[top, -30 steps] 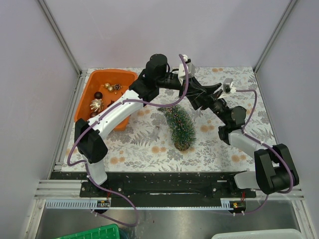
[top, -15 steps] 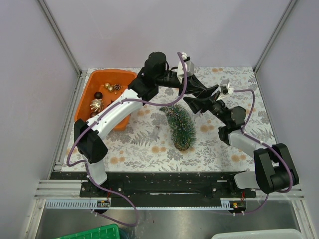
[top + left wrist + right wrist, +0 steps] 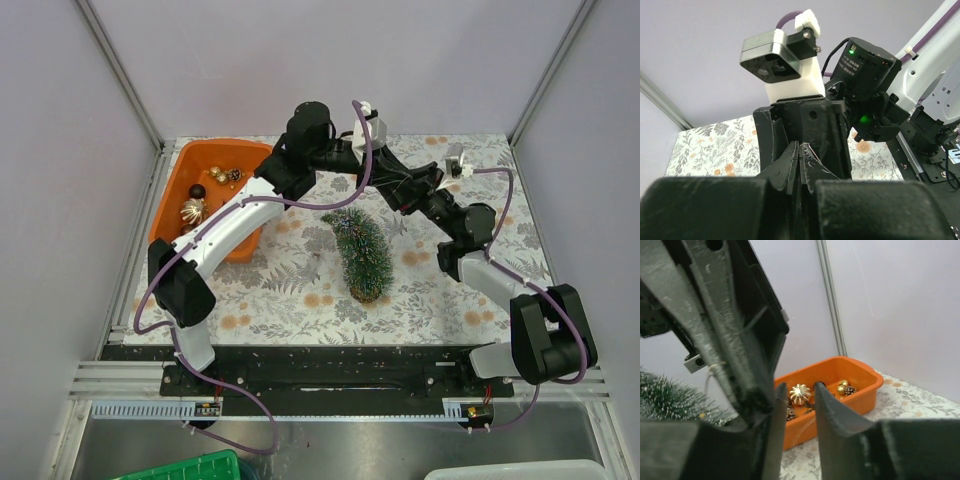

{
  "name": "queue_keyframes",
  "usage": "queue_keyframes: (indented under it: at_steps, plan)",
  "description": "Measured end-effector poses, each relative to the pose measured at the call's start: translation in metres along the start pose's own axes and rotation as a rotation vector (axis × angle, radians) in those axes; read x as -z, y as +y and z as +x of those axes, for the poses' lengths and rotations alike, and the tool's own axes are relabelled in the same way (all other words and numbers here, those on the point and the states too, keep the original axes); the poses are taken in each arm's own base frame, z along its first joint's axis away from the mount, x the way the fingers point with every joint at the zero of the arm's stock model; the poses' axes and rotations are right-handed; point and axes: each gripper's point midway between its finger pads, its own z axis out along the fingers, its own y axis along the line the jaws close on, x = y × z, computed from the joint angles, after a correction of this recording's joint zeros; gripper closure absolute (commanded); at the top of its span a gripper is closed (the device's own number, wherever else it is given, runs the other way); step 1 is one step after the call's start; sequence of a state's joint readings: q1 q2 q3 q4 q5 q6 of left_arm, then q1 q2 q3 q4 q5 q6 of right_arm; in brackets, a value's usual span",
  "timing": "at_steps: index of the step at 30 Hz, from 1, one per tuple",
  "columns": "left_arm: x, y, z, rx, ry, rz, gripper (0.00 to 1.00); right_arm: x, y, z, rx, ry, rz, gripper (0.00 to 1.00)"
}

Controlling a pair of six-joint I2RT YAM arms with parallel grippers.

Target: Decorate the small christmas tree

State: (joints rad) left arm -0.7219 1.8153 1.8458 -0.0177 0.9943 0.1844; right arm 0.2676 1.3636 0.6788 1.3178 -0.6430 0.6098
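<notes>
The small christmas tree point(image 3: 360, 255) stands upright mid-table, green with frosty tips; a bit of it shows in the right wrist view point(image 3: 670, 400). My left gripper point(image 3: 392, 183) hangs above and behind the tree. In its wrist view point(image 3: 799, 145) the jaws are shut on a thin pale thread point(image 3: 812, 146). What hangs from the thread is hidden. My right gripper point(image 3: 412, 190) meets it tip to tip, open by a narrow gap point(image 3: 799, 386). The left fingers point(image 3: 725, 340) with the thread point(image 3: 714, 368) stand just left of it.
An orange tray point(image 3: 178, 180) at the far left holds several small ornaments, among them a ribbed gold one point(image 3: 192, 211). It also shows in the right wrist view point(image 3: 860, 390). The right wrist's camera block point(image 3: 775, 60) fills the space right before the left jaws.
The right gripper has stayed at the left gripper's tip, and its jaws have narrowed. The left gripper shifted slightly back. The tree has not moved.
</notes>
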Motion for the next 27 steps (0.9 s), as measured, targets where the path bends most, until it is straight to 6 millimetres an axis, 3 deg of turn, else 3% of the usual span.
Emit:
queue_keyframes:
  at_steps: [4,6,10,12,15,18,22,24,27]
  plan:
    - [0.002,0.002,0.0,0.005,-0.002,-0.001,0.95,-0.001,-0.003,0.003,-0.01,0.008,0.0,0.94]
    - [0.002,0.0,0.0,0.01,-0.002,0.005,0.93,-0.001,-0.005,0.005,-0.013,0.01,0.006,0.98]
    - [0.002,-0.002,0.001,0.026,0.001,0.01,0.66,0.001,-0.011,0.002,0.011,-0.005,0.033,1.0]
    - [0.003,-0.002,0.002,0.025,0.004,0.007,0.4,0.007,-0.018,-0.001,0.037,-0.02,0.07,1.0]
    - [0.007,-0.003,0.008,0.043,0.022,-0.018,0.36,0.024,-0.03,-0.014,0.109,-0.062,0.163,1.0]
    - [0.019,-0.002,0.011,0.053,0.046,-0.071,0.22,0.038,-0.04,-0.038,0.201,-0.099,0.299,1.0]
    - [0.045,0.008,0.004,0.035,0.08,-0.183,0.16,0.064,-0.048,-0.079,0.292,-0.158,0.531,1.0]
    - [0.062,0.014,-0.003,0.012,0.095,-0.245,0.14,0.078,-0.057,-0.085,0.283,-0.149,0.645,1.0]
    - [0.086,0.018,-0.018,-0.03,0.11,-0.325,0.11,0.098,-0.071,-0.078,0.228,-0.067,0.808,1.0]
